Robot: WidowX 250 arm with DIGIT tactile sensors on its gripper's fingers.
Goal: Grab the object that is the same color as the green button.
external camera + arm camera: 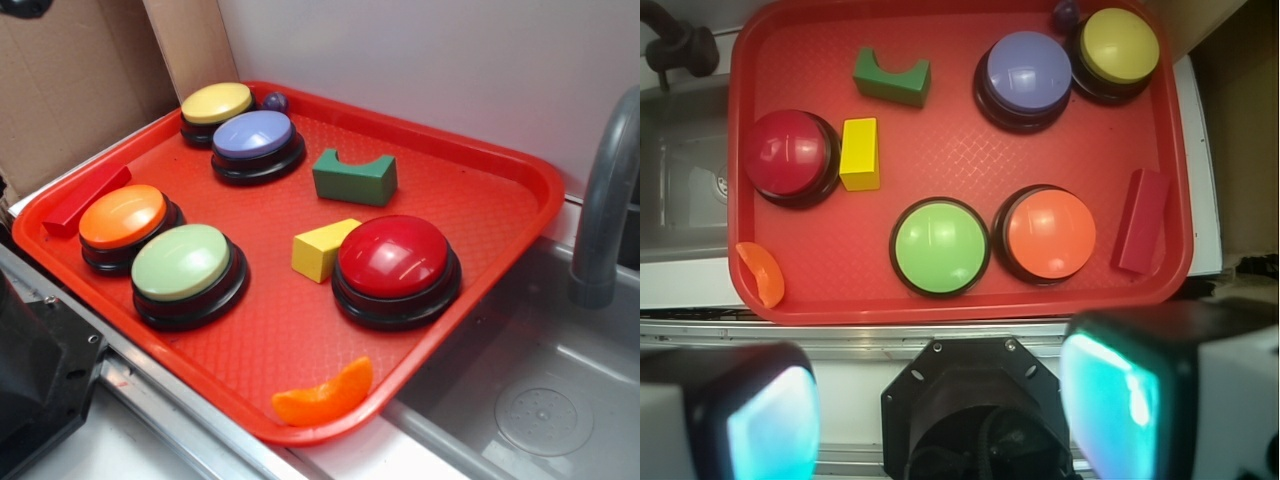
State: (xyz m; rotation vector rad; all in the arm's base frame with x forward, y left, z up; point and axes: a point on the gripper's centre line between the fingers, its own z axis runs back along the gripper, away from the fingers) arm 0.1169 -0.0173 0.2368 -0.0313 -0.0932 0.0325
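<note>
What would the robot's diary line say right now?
stage: not started | fingers: open, above tray edge | target: green block, untouched | match: green button

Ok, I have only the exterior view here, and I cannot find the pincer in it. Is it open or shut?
Observer: Open. In the wrist view the pincer shows two fingers wide apart, with nothing between them.
Operator: Is it already above the red plastic tray?
Observer: It seems not. Both fingers sit below the near rim of the red plastic tray in that picture.
Operator: Where does the small dark green notched block lie from there?
Observer: The small dark green notched block lies at the tray's far side, left of centre, beyond the pale-green round push button.
</note>
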